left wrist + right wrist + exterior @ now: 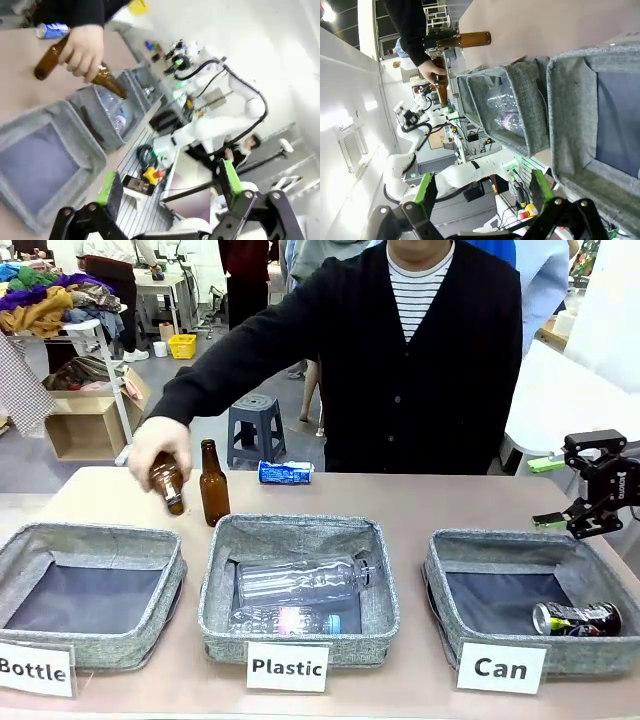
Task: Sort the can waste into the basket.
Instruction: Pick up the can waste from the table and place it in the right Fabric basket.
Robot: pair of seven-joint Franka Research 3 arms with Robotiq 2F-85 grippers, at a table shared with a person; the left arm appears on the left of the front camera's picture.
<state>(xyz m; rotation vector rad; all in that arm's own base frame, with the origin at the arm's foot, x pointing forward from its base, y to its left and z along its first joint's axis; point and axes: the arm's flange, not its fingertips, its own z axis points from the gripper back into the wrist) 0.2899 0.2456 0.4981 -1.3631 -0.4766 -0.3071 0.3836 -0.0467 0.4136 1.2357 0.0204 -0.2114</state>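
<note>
2 cans: dark can [577,618] in Can basket [500,539], blue can [285,472] outside; L gripper [167,180], R gripper [482,186] spread, empty.

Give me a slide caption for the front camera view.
Person's hand holds a tilted brown bottle; the dark can lies in the Can basket, the blue can on the table.

Can [577,619] in right basket [437,585], second can [285,472] behind middle basket [214,590]

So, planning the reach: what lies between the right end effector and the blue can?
Front view: only bare tabletop between the right end effector and the blue can.
</note>
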